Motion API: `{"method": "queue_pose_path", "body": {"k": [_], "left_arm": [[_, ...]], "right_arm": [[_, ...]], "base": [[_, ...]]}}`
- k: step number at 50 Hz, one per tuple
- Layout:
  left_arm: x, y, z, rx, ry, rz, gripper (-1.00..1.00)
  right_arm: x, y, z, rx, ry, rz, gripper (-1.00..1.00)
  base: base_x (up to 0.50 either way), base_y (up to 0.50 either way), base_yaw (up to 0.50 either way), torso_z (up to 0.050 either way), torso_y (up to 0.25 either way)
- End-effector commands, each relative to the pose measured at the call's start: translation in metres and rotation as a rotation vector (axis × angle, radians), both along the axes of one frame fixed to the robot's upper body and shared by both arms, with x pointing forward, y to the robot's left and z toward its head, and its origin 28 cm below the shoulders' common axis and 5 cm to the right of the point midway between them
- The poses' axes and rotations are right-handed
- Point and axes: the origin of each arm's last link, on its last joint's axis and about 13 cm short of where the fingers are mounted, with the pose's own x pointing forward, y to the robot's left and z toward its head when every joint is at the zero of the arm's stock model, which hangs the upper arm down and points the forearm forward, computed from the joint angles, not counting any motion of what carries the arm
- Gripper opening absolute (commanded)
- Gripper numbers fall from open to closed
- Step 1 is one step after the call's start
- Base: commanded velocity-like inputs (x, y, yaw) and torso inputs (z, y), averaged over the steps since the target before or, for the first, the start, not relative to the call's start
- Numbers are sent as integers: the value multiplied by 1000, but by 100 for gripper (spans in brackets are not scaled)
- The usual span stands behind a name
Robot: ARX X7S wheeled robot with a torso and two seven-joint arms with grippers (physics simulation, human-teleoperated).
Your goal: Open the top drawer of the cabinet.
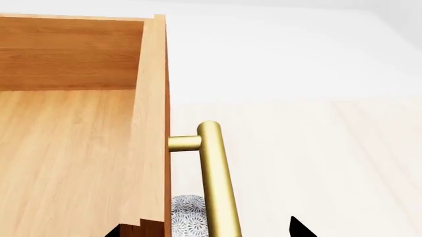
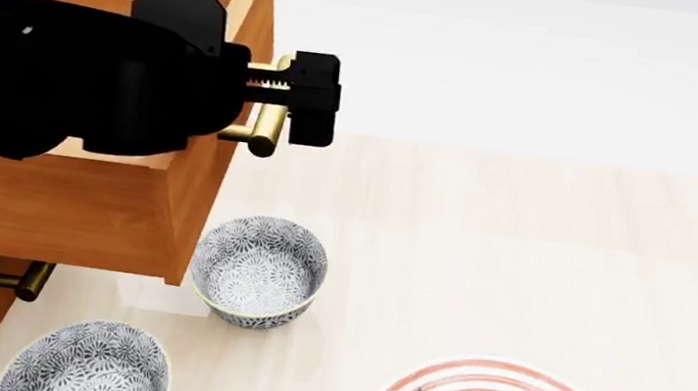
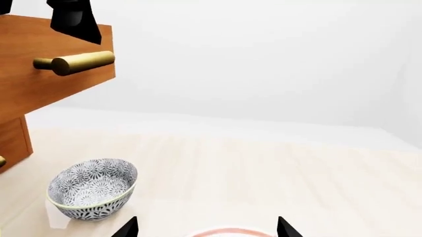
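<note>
No text, label, brand, no. or sign can be read in any view; only a printed speckled pattern, no lettering, is seen on the bowls (image 2: 257, 271)
</note>
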Motion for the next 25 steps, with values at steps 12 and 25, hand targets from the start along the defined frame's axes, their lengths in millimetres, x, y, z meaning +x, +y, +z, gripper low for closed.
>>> {"method": "queue_pose_path", "body": {"k": [12, 25], "left_arm": [[-61, -76, 36, -200, 73, -389, 100], [-58, -69, 71, -166, -18, -340, 100]], "right_arm": [[-8, -1, 2, -4, 0, -10, 100], [-5, 0, 2, -10, 4, 0, 100]], "base": [[0, 0, -2, 0, 0], [0, 0, -3, 0, 3]]}}
